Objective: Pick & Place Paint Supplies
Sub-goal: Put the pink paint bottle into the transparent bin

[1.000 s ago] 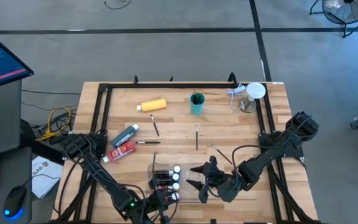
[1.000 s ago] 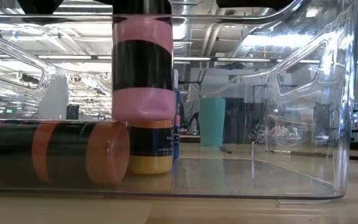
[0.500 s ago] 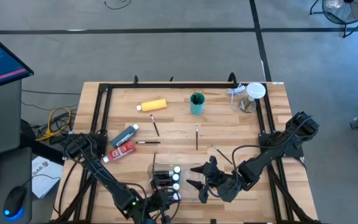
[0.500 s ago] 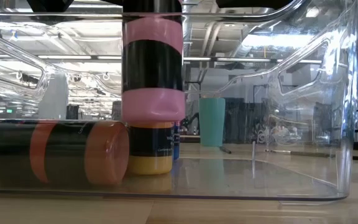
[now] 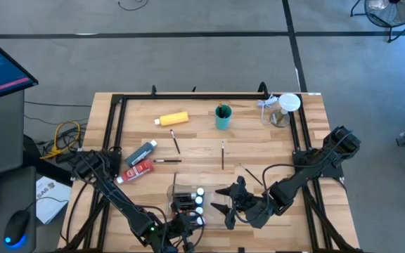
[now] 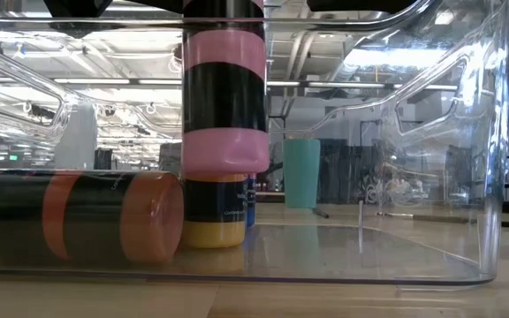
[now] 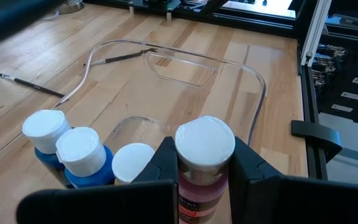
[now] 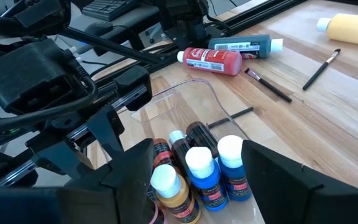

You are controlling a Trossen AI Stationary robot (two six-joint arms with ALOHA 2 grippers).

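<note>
Shifted slightly rightward since before, the pink-labelled paint bottle (image 6: 225, 97) hangs in the tray (image 6: 467, 221), gripped by the left tool (image 7: 205, 163); right tool (image 8: 194, 186) gapes nearby.

The tray (image 5: 220, 208) sits at the near edge of the table (image 5: 202, 137); small bottles (image 5: 188, 201) lie inside its left end; two tubes (image 5: 139, 161) lie to its left; the cup (image 5: 222, 117) stands behind it; the big bottle (image 5: 172, 119) lies left of the cup.
</note>
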